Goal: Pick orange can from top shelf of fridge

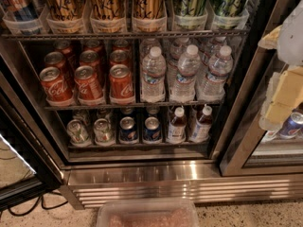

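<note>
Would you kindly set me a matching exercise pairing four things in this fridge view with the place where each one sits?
Things:
1. orange cans
2. red cola cans
3. water bottles
4. gripper

Places:
A. middle shelf, right half
B. right edge of the view, in front of the fridge
C. top shelf, left of the green cans
D. middle shelf, left half

Pairs: 1-C, 2-D, 3-A, 4-B
</note>
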`<action>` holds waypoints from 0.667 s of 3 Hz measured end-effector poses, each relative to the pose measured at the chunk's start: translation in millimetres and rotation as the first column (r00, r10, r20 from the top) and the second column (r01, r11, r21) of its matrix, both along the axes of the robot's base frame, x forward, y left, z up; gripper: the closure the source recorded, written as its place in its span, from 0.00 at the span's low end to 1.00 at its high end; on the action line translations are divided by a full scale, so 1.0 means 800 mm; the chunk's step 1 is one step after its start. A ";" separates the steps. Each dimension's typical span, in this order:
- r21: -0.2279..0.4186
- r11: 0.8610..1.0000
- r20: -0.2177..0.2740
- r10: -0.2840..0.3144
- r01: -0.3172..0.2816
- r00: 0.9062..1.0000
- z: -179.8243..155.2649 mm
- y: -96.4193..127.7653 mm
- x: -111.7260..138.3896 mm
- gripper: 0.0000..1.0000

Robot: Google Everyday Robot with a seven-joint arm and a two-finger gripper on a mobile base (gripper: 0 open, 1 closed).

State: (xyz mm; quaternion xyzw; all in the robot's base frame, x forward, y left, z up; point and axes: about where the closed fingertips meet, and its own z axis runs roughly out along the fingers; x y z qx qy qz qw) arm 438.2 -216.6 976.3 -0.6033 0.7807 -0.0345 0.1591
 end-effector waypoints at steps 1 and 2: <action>0.000 1.000 0.000 0.000 0.000 1.000 0.000 0.000 0.000 0.00; 0.037 0.999 0.021 0.000 -0.001 1.000 -0.008 0.009 0.008 0.00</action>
